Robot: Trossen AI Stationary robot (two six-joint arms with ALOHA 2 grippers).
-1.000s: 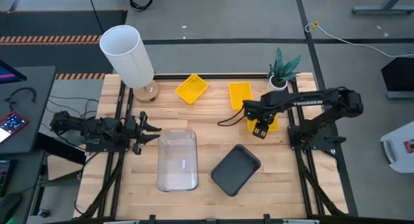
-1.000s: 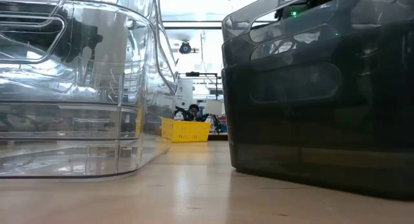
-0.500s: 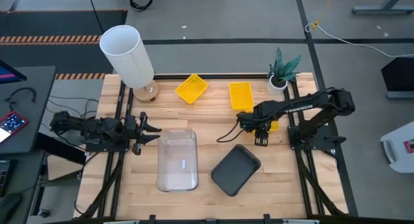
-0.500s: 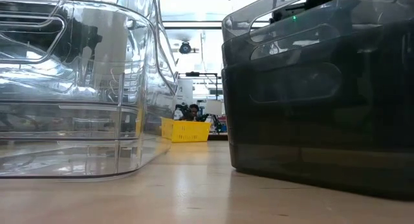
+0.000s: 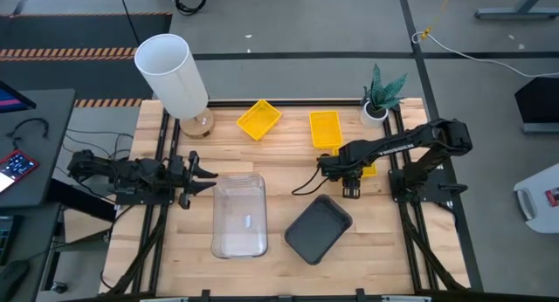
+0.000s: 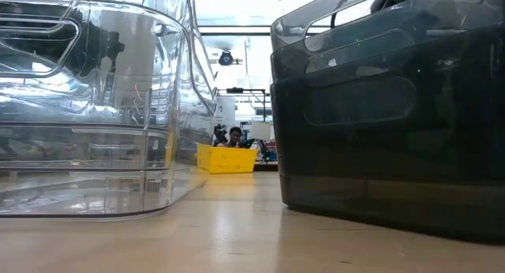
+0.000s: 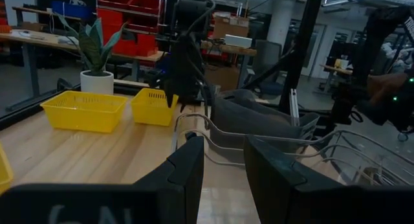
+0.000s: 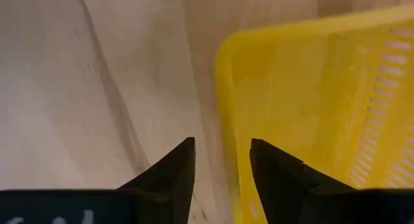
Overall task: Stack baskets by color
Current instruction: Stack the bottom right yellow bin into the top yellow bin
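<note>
The right gripper has lowered, fingers parted and empty beside a yellow basket, grey basket just below.

The right gripper, on its dark arm, has lowered to the rim of the bright yellow slotted plastic basket at the table's right, still covering much of that basket. Its parted fingers now point down over the basket's near rim and the bare wood beside it
</note>
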